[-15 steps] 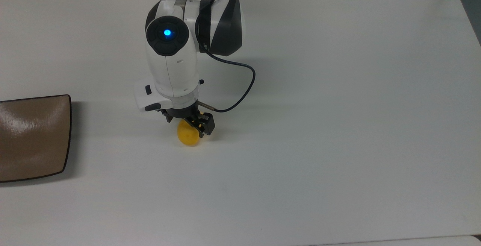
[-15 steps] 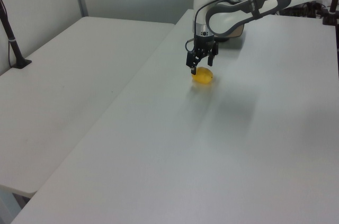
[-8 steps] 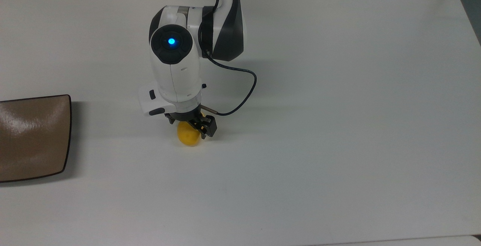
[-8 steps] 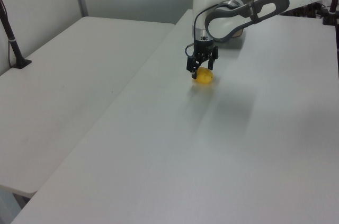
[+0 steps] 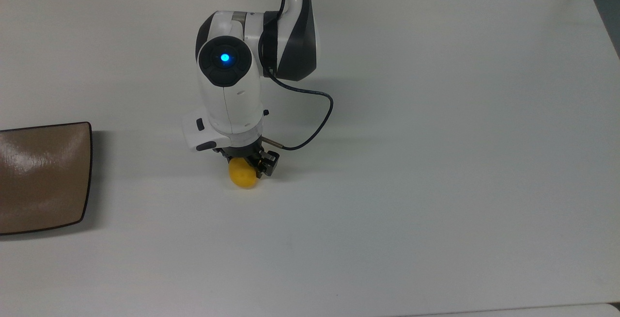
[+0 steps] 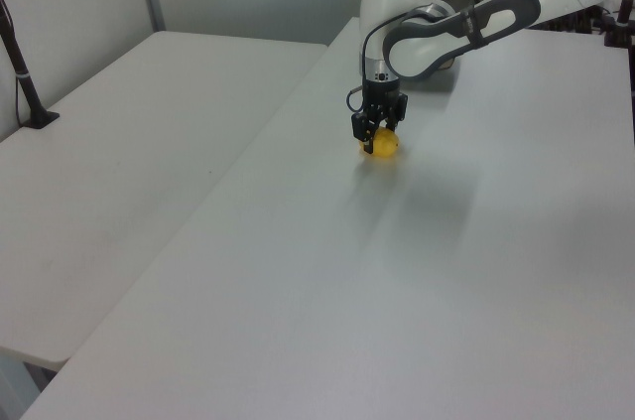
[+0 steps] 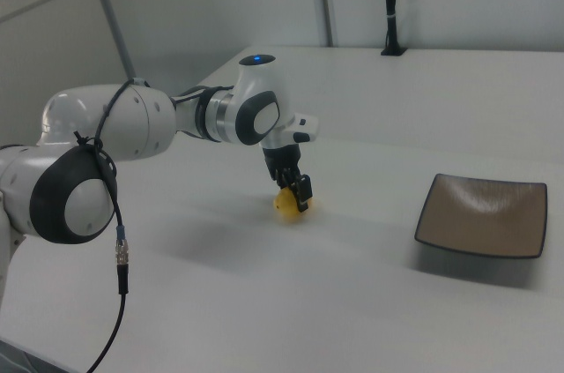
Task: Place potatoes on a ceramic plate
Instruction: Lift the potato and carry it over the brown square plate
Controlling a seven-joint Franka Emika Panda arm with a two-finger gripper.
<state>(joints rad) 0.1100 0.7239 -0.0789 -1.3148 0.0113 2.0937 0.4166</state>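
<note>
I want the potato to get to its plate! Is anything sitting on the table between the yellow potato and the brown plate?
Nothing visible is in the way. The potato lies on the white table under the gripper, and the plate sits apart at the top view's left, with bare table between them.

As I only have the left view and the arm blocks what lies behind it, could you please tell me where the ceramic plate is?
Observer: The ceramic plate lies flat on the table, to the right view's right of the potato, with bare table between them.
Operator: Is anything on it?
Observer: No, the right view shows its surface bare.
Operator: How is the gripper placed over the potato?
Observer: In the top view the gripper covers the potato's upper end; the lower end shows.
</note>
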